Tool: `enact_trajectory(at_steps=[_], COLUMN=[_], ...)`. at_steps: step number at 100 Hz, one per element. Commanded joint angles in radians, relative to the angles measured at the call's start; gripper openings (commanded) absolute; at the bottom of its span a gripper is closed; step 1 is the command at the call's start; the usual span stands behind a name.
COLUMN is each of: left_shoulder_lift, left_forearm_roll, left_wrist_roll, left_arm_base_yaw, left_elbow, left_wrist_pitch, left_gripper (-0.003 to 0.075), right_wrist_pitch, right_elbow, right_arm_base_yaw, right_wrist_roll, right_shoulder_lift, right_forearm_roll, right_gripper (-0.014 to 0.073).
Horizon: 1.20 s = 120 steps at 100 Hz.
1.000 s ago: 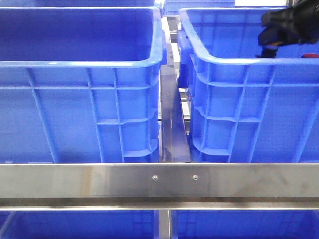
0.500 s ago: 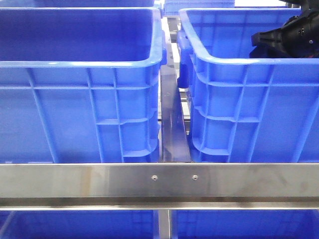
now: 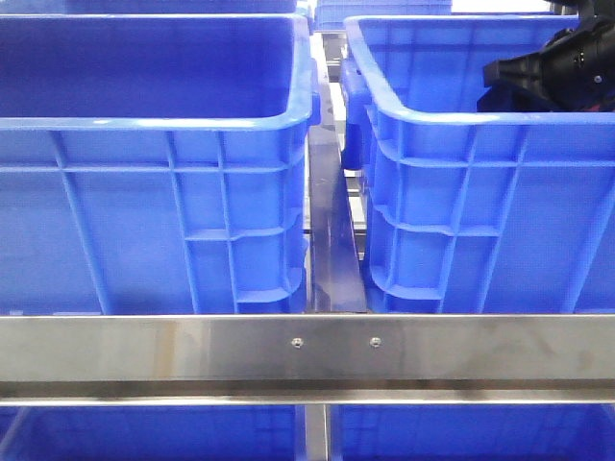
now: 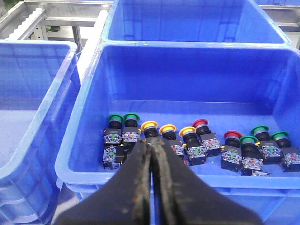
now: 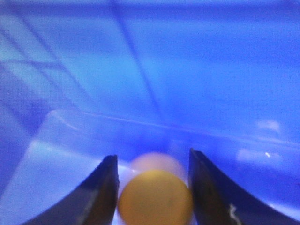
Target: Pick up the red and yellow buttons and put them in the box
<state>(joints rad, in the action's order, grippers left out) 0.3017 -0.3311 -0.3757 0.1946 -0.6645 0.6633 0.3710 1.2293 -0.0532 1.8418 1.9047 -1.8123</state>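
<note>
In the right wrist view my right gripper (image 5: 152,190) has a blurred orange-yellow button (image 5: 154,197) between its two fingers, which press on both its sides, over the blue floor of a crate. In the front view the right gripper (image 3: 502,88) reaches into the right blue crate (image 3: 452,118), with its tips low behind the rim. My left gripper (image 4: 152,141) is shut and empty, above the near wall of a crate (image 4: 89,171). That crate holds a row of push buttons: yellow caps (image 4: 149,125), red caps (image 4: 200,123) and green caps (image 4: 116,117).
A second blue crate (image 3: 144,120) stands on the left, with a steel strip (image 3: 332,240) between the two. A steel rail (image 3: 307,346) runs across the front. More blue crates (image 4: 37,93) flank the button crate in the left wrist view.
My right gripper has dropped lower and turned inside the right crate. The small red thing by that crate's right rim is now mostly hidden behind the gripper. Little has moved in the last half second.
</note>
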Motion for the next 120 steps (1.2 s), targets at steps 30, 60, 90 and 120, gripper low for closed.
enact_trajectory(at_steps=[30,60,90,120], left_shoulder_lift=[0.012,0.012,0.012,0.012], left_forearm_roll=[-0.013,-0.013,-0.013,-0.013], left_wrist_roll=[-0.007,-0.007,-0.007,-0.007], left_arm_base_yaw=[-0.003,-0.003,-0.003,-0.003], left_elbow=[-0.026,-0.026,-0.026,-0.026], left_wrist_pitch=[-0.067,-0.067,-0.067,-0.067], left_gripper=[-0.0019,-0.0019,-0.0019,-0.0019], right_wrist_pitch=[0.046,-0.043,-0.137,-0.143], right_elbow=[0.008,-0.181,-0.427,-0.63], right_arm_base_yaw=[-0.002,-0.002,-0.002,-0.002], right_wrist_roll=[0.008,0.008,0.008,0.007], right_shoulder_lift=[-0.192,-0.47,-0.861,-1.187], right_forearm_roll=[-0.105,-0.077,-0.078,-0.078], right_gripper=[0.0372,0.0367,0.0367,0.0367])
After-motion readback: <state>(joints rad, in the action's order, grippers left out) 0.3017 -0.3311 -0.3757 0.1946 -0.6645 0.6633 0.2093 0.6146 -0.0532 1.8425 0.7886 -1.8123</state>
